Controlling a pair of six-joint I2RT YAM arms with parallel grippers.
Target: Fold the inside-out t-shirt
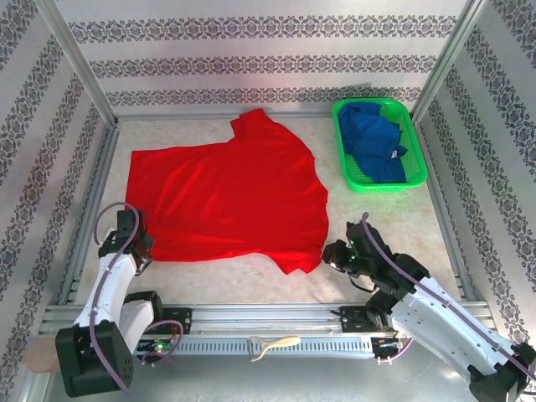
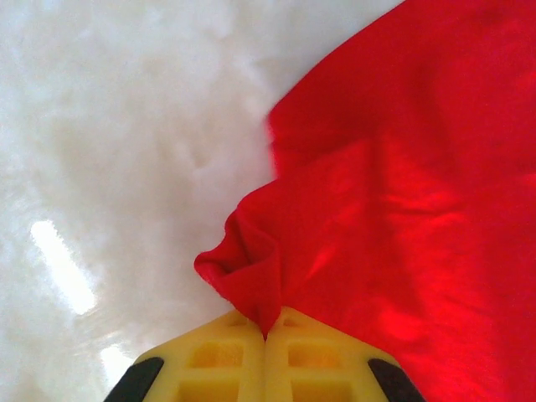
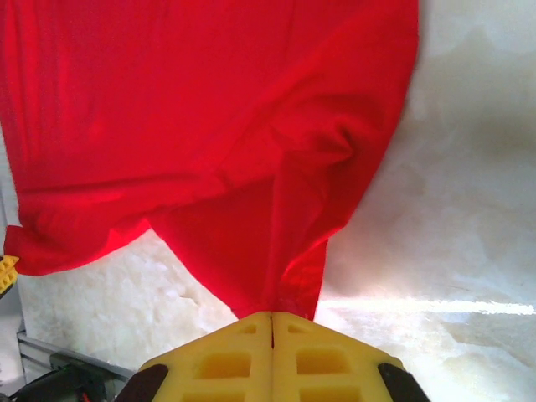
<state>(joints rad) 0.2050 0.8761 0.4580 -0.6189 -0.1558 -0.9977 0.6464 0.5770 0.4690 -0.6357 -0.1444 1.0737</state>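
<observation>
A green plastic basket (image 1: 383,187) holds a blue cloth garment (image 1: 373,142). The left end effector (image 2: 266,335) and right end effector (image 3: 272,322) pinch the red cloth t-shirt (image 1: 226,197).

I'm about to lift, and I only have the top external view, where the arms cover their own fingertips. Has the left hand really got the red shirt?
Observer: Yes. In the left wrist view the left hand is shut, with a bunched corner of the t-shirt pinched between its yellow fingers.
Operator: And the right?
Observer: The right hand is shut on the shirt's edge, with cloth fanning out from the pinch.
Operator: Does the left corner lie flat?
Observer: No, it is crumpled into a small roll against the pale table.
</observation>
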